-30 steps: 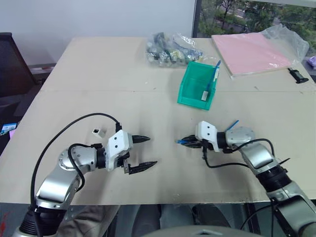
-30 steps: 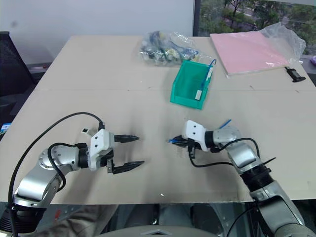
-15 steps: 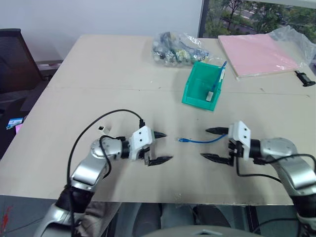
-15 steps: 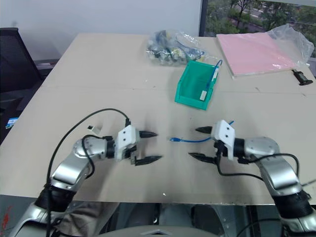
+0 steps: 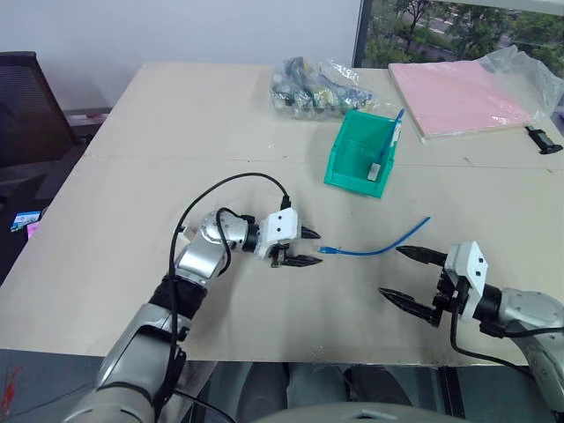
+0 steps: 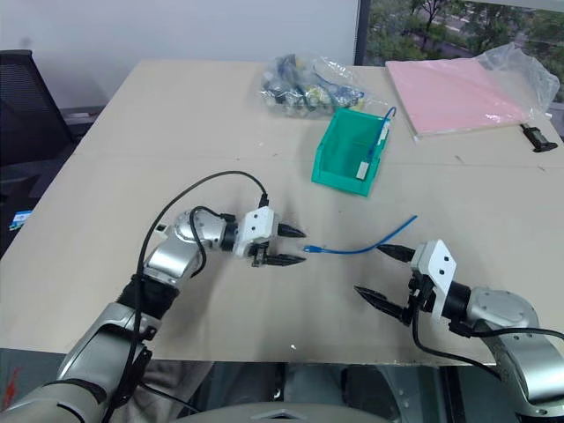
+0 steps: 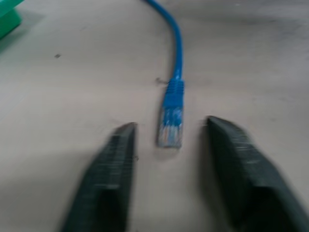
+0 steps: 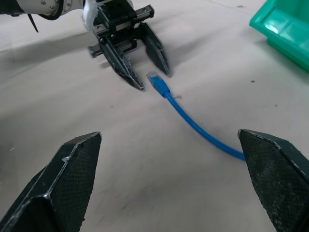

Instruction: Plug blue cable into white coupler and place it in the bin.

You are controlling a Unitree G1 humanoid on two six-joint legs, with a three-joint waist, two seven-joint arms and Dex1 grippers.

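- Your left gripper (image 5: 312,248) sits low over the tabletop (image 5: 141,167) with its jaws part-way spread; in the left wrist view a clear gap shows on each side of the plug, so the fingers (image 7: 113,164) touch nothing.
- The blue cable (image 5: 374,247) lies loose on the tabletop. Its near plug (image 7: 170,126) rests just ahead of the left jaws, in line with the gap between them and barely short of the tips.
- From that plug the cable curves away from the left jaws and runs toward your right gripper (image 5: 412,278), its far end lifting just beyond the right gripper's upper fingertip.
- Your right gripper's jaws stand spread wide and hold nothing. In the right wrist view both black fingers (image 8: 63,179) are set far apart, with the cable crossing the open space ahead of them and touching neither.
- The bin (image 5: 360,152) stands well beyond both sets of jaws, farther up the tabletop; a second blue cable with a white piece lies inside against one wall.
- You cannot make out the white coupler near either set of jaws.
- A clear bag of parts (image 5: 310,85) lies behind the bin.
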